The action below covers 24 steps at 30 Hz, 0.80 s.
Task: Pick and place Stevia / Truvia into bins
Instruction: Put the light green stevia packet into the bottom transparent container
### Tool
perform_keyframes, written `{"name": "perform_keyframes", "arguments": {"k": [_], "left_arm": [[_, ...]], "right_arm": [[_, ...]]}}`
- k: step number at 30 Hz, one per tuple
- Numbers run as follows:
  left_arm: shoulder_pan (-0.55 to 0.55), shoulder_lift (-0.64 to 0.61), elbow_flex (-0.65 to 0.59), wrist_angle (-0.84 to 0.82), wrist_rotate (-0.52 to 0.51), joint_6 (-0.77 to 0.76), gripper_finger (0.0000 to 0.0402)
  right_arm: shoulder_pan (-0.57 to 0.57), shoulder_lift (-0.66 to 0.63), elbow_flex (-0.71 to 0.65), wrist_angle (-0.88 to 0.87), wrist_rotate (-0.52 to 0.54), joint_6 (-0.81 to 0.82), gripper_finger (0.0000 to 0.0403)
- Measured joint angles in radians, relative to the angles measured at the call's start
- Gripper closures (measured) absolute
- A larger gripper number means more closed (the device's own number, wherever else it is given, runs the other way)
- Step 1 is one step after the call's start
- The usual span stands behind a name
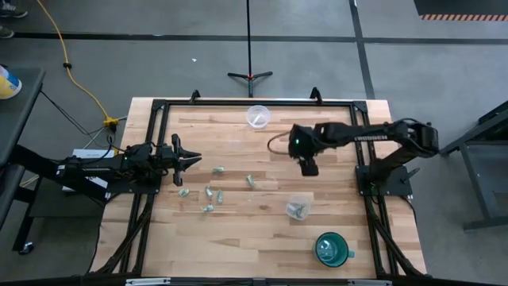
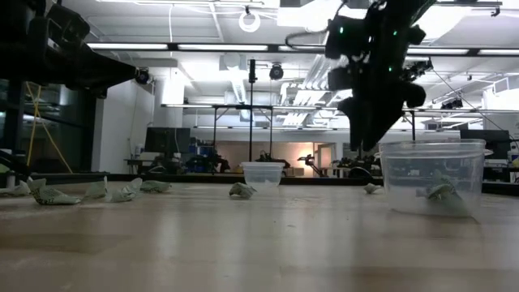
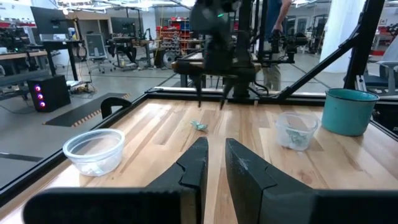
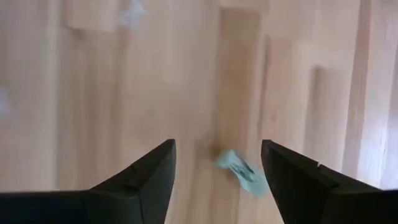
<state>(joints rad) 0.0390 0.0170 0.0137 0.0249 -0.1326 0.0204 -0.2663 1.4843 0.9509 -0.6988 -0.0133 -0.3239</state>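
Note:
Several pale green packets (image 1: pixel 209 191) lie loose on the wood toward the table's left, also seen in the low view as packets (image 2: pixel 49 195). One packet (image 4: pixel 241 171) lies flat on the table under my right gripper (image 4: pixel 217 144), which is open and hovers above it (image 2: pixel 363 150), its fingers standing either side. The near clear cup (image 1: pixel 298 206) holds a few packets (image 2: pixel 442 193). The far clear cup (image 1: pixel 258 116) stands near the far edge. My left gripper (image 3: pixel 214 155) waits at the left edge (image 1: pixel 190 159), its fingers almost together and holding nothing.
A teal mug (image 1: pixel 333 249) stands near the table's near right corner. A black frame rail (image 1: pixel 254 102) runs around the tabletop. One more packet (image 1: pixel 249 180) lies between the left cluster and the right gripper. A person stands beyond the table in the left wrist view.

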Motion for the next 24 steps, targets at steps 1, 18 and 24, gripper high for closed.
{"name": "perform_keyframes", "arguments": {"k": [1,18,24], "left_arm": [[0.000,0.000,0.000,0.000,0.000,0.000,0.0309],[0.000,0.000,0.000,0.000,0.000,0.000,0.0309],[0.000,0.000,0.000,0.000,0.000,0.000,0.0309]], "right_arm": [[-0.028,0.004,-0.008,0.000,-0.014,-0.019,0.0177],[-0.146,0.227,-0.033,0.040,-0.059,-0.132,0.0185],[-0.146,0.242,-0.032,0.032,-0.030,-0.132,0.0222]]}}
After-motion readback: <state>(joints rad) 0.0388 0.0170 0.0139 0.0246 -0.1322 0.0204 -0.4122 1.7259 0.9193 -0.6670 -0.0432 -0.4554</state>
